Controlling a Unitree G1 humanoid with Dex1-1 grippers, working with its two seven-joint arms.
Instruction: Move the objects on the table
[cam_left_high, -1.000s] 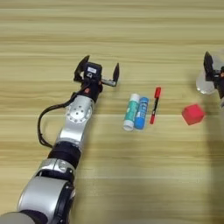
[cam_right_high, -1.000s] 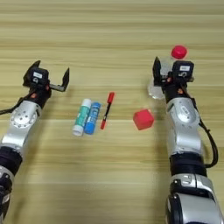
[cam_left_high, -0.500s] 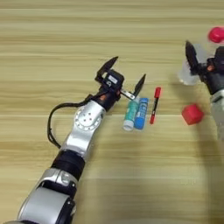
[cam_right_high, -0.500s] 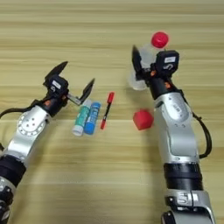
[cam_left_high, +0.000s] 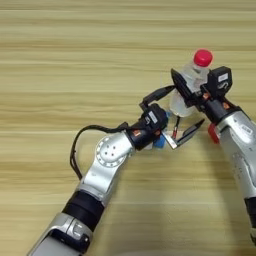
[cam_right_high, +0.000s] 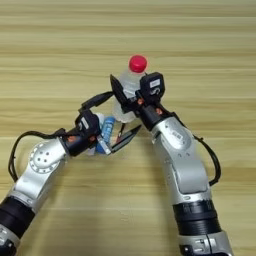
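- Your bench (cam_left_high: 60, 55) is light-brown wood, smooth, with a soft sheen and straight grain.
- The bottle (cam_right_high: 126, 90) you see is clear glossy plastic; its cap (cam_right_high: 138, 63) is red, matt plastic.
- The tube (cam_right_high: 106, 131) looks like glossy blue plastic.
- Both arms (cam_left_high: 111, 156) wear brushed silver metal shells; each hand (cam_left_high: 172, 116) has matt black fingers.

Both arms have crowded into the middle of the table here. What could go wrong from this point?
1. The left gripper, fingers spread wide, sits right beside the right gripper; the arms may collide.
2. The clear bottle at the right gripper looks tilted; a bump could likely tip it.
3. The blue tube and red marker lie under the left gripper and could be swept aside.
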